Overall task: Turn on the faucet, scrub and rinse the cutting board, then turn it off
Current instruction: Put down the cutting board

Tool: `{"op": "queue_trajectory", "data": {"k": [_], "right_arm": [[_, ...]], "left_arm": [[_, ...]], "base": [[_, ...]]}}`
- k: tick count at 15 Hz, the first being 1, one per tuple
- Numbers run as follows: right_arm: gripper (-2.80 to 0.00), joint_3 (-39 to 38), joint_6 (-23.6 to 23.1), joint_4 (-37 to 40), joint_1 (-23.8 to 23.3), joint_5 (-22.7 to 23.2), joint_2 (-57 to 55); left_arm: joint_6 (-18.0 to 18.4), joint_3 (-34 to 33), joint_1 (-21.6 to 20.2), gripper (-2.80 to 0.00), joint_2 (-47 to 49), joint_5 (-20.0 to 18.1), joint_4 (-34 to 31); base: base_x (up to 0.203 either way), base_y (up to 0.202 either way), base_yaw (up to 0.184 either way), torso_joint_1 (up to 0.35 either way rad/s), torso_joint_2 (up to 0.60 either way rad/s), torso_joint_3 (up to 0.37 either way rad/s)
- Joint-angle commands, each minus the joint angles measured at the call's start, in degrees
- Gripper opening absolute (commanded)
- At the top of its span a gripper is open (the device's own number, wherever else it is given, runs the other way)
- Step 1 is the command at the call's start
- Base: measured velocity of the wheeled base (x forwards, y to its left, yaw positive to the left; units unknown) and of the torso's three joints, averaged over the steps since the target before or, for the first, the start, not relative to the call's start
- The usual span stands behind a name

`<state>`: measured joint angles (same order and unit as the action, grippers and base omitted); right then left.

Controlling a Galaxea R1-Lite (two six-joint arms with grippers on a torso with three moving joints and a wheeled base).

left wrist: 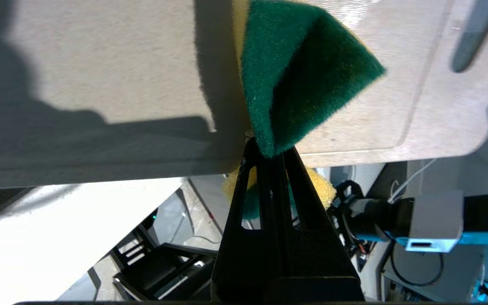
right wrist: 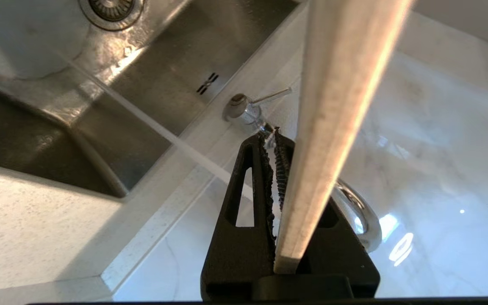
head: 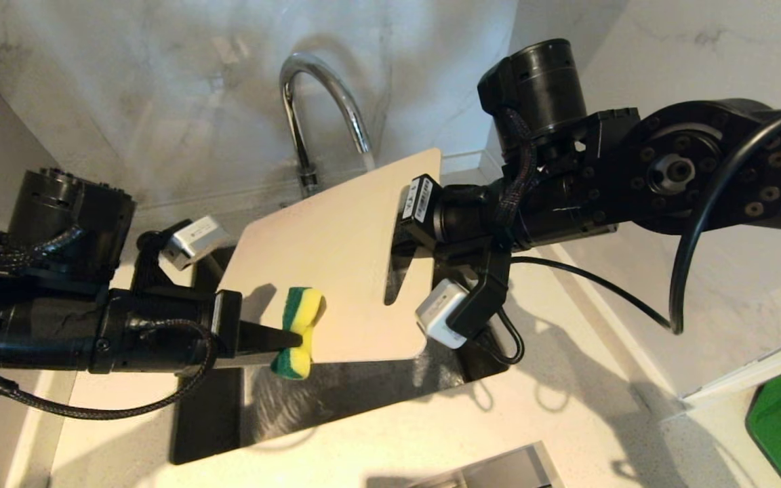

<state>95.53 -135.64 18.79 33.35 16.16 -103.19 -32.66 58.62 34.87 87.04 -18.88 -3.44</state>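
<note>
Item, my left gripper (head: pixel 290 337): reaching in from the left at the near left corner of the board, fingers pinched tight on a sponge (head: pixel 300 331), yellow foam with a green scouring face, squeezed at its middle so both ends flare out. The sponge (left wrist: pixel 299 76) lies green side away from the board's face, by its near edge. Item, the sink (head: pixel 336 400): steel basin set in a pale speckled counter (head: pixel 567 420), lying under the board. Item, the cutting board (head: pixel 336 257): pale beige, rounded corners, oblong handle slot (head: pixel 394 281) toward its right end, held tilted above the sink, far corner up near the spout. Item, the faucet (head: pixel 316 102): chrome gooseneck behind the board, against the marble wall; water runs from its spout (right wrist: pixel 184 148) in a thin stream, and its side lever (right wrist: pixel 271 96) shows at the base. Item, my right gripper (head: pixel 401 234): coming in from the right, fingers clamped on the board's right end beside the slot, the board's edge (right wrist: pixel 333 127) seen end-on between them.
</note>
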Motion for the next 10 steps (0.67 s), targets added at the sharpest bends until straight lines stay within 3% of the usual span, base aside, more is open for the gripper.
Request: {"op": "queue_trajectory", "data": {"k": [1,5,10], "right_arm": [[-2.80,-0.1,-0.8,0.0,0.0,0.3,0.2],[-2.80,-0.3,-0.8,0.0,0.0,0.3,0.5],[-2.80,-1.8,-0.8,0.0,0.0,0.3,1.3]], "left_arm": [[-0.2,-2.8,-0.7,-2.80,1.8,0.3,2.4],[0.0,-6.1,-5.7,-2.80,1.5,0.1,3.4],[2.9,-13.2,-17.8,-2.80,2.8,-4.1,9.6]], "base": [[0.000,0.000,0.000,0.000,0.00,0.000],[0.000,0.000,0.000,0.000,0.00,0.000],[0.000,0.000,0.000,0.000,0.00,0.000]]}}
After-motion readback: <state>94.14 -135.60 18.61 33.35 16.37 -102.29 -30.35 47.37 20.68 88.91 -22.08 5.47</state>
